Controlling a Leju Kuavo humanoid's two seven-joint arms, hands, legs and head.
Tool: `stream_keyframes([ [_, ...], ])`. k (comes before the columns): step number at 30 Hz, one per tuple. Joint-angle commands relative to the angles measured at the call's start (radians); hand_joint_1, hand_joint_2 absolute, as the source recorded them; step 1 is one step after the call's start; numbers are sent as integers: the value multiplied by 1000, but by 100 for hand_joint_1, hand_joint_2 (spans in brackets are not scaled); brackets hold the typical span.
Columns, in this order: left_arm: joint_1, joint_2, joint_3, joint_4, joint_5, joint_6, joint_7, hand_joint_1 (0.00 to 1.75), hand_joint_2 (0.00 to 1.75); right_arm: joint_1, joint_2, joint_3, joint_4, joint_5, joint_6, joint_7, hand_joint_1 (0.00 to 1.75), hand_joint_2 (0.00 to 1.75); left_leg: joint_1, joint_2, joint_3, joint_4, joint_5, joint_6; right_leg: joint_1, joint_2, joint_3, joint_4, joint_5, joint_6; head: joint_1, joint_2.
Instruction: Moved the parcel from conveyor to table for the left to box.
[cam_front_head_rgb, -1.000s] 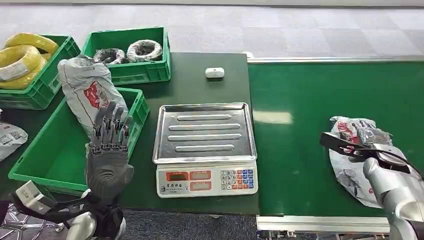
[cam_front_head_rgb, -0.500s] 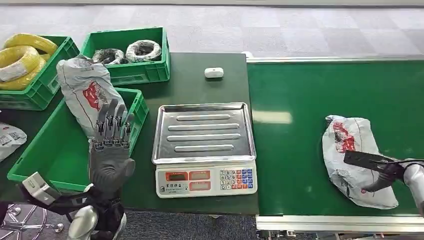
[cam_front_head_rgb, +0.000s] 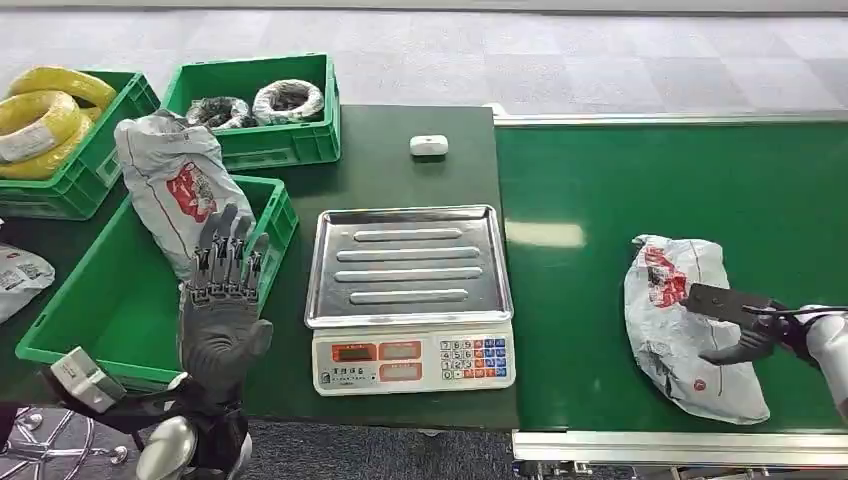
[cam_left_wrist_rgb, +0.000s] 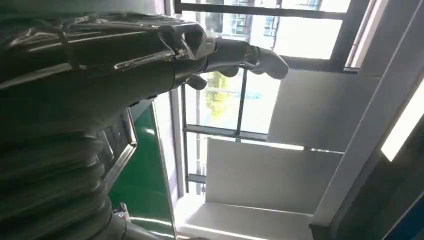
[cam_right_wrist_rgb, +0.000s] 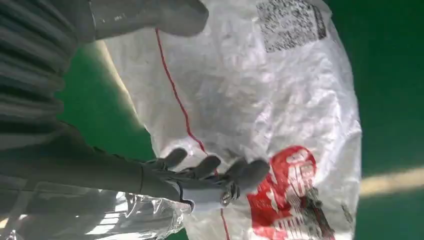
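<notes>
Yellow coils (cam_front_head_rgb: 40, 110) fill far-left crate (cam_front_head_rgb: 95, 165); wire rolls (cam_front_head_rgb: 288, 100) in next crate (cam_front_head_rgb: 290, 145). Grey bag (cam_front_head_rgb: 175, 185) leans in front bin (cam_front_head_rgb: 60, 340). Crumpled grey parcel (cam_front_head_rgb: 680, 335), red print, lies on conveyor (cam_front_head_rgb: 600, 180). Right hand (cam_front_head_rgb: 745, 325) over parcel, fingers spread, no grasp. Left hand (cam_front_head_rgb: 222, 300) open, empty.

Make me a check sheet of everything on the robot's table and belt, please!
Surface: dark green table joins green conveyor belt.
Job's things: grey parcel lies on the belt; another parcel leans in the near green crate.
Clutter: weighing scale, small white device, crate of yellow coils, crate of wire rolls.
Hands: left hand raised, fingers spread, holding nothing; right hand over the belt parcel, grip unclear.
Cables: nothing seen loose.
Surroundings: grey carpet floor; windows in left wrist view.
</notes>
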Motion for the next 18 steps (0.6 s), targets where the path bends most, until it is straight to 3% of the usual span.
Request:
stream_keyframes([
  [1, 14, 2, -1, 2, -6, 1, 0, 0, 175, -48, 29, 119, -5, -71, -37, 29, 175, 175, 0, 3, 2, -1, 0, 0, 0, 2, 1, -1, 0, -1, 0, 0],
  [18, 46, -1, 49, -48, -22, -14, 0, 0, 175, -95, 54, 227, -42, -163, -59, 68, 175, 175, -1, 4, 2, -1, -1, 0, 0, 3, 1, 0, 0, -1, 0, 0],
])
